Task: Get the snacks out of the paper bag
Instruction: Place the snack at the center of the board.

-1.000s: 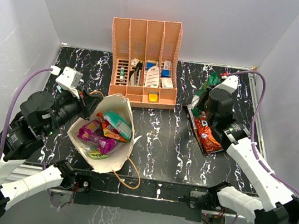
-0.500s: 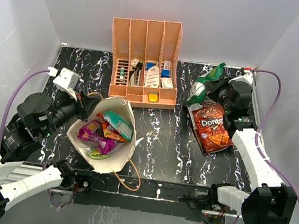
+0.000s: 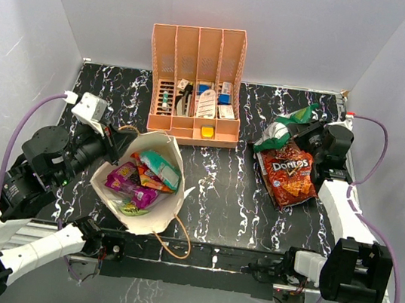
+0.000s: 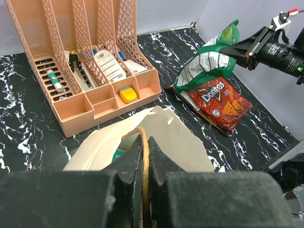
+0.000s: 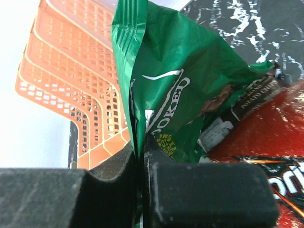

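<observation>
Gripping the bag's cord handle (image 4: pixel 144 142) at bottom centre, our left gripper (image 4: pixel 145 154) is clenched on it. The paper bag (image 3: pixel 155 224) sits lower left, with purple, orange and teal packets (image 3: pixel 140 176) inside. Mid-right we see the red Doritos bag (image 3: pixel 288 176) lying flat, our right gripper (image 5: pixel 140 156) pinching the green packet (image 5: pixel 166 80) at its upper edge. The peach organizer (image 3: pixel 200 52) stands top centre.

The paper bag (image 3: pixel 153 219) is matt cream paper, its cord handle (image 4: pixel 144 142) twisted brown fibre. The packets (image 3: pixel 141 177) inside it are glossy foil, as are the crinkled green packet (image 5: pixel 166 80) and red Doritos bag (image 3: pixel 288 176) to its right. Behind the paper bag, the organizer (image 3: pixel 198 52) is smooth peach plastic. The desk (image 3: pixel 220 188) is marble-patterned black, faintly shiny. The left fingers (image 4: pixel 126 183) and right fingers (image 5: pixel 95 194) look matt black.
</observation>
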Tool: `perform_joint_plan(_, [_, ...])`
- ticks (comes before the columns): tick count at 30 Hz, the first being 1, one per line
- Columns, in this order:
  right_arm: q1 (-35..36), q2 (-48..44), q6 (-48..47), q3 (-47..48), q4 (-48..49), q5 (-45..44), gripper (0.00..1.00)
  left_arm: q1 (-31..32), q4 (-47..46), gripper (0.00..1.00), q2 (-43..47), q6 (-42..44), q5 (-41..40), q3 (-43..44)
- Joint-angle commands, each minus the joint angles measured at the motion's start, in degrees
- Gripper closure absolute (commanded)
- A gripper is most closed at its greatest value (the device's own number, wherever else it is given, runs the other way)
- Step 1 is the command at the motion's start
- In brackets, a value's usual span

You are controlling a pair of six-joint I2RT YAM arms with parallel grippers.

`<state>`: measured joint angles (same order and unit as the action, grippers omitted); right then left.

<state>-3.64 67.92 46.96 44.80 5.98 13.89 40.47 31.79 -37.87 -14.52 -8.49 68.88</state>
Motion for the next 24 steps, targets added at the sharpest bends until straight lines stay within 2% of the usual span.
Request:
perform_joint_plan(1, [-1.98,-3.59,1.09,-1.8,6.99,1.37,0.93,-0.13,-1.22,1.0,0.62,0.37,1.21,0.93])
perform_joint_plan(15, [-6.17,-11.49,-3.5,-9.82,-1.98,-3.2,0.93,-0.13,-0.99,1.0,1.29,0.55,1.2,0.74])
perform_joint_plan(24, [-8.64,-15.4,-3.17,-18.97,-2.89,-6.56,0.93,-0.13,-1.11,1.0,1.63,0.62,1.48,0.3])
